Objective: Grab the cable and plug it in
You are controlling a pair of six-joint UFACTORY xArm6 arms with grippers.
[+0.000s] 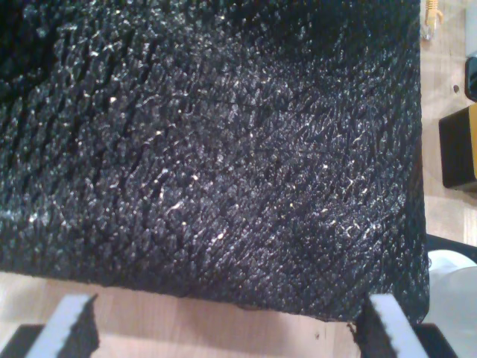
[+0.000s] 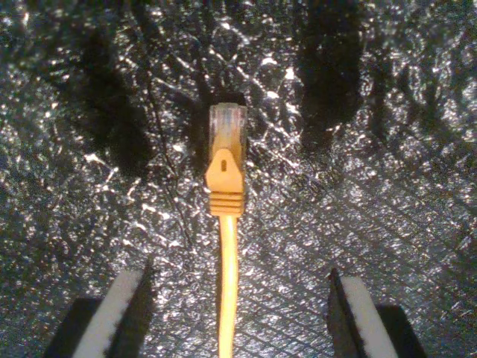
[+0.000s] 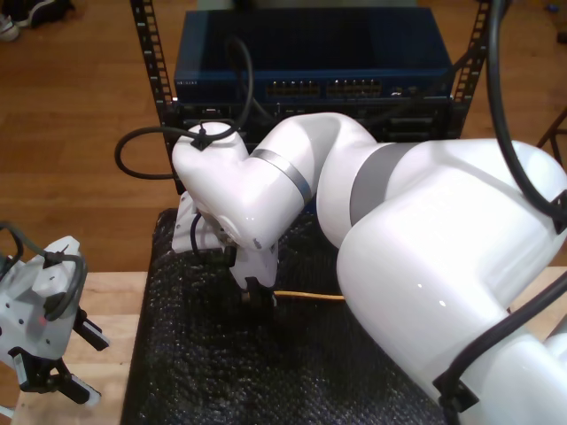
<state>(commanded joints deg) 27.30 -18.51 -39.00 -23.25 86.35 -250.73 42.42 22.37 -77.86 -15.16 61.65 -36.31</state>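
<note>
Straddling the cable (image 2: 229,246), my second gripper (image 2: 237,317) hangs spread.

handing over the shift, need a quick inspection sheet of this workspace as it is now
surface: black textured mat on a light wood table.
job's things: yellow cable lies flat on the mat, clear plug at its tip, not gripped.
clutter: small dark items at the mat's edge in the first wrist view, too small to tell.
grippers: my second end effector is open, straddling the cable; my first end effector is open over the mat's edge.
cables: black arm cables.
surroundings: blue rack unit with ports behind the mat, wood floor.
</note>
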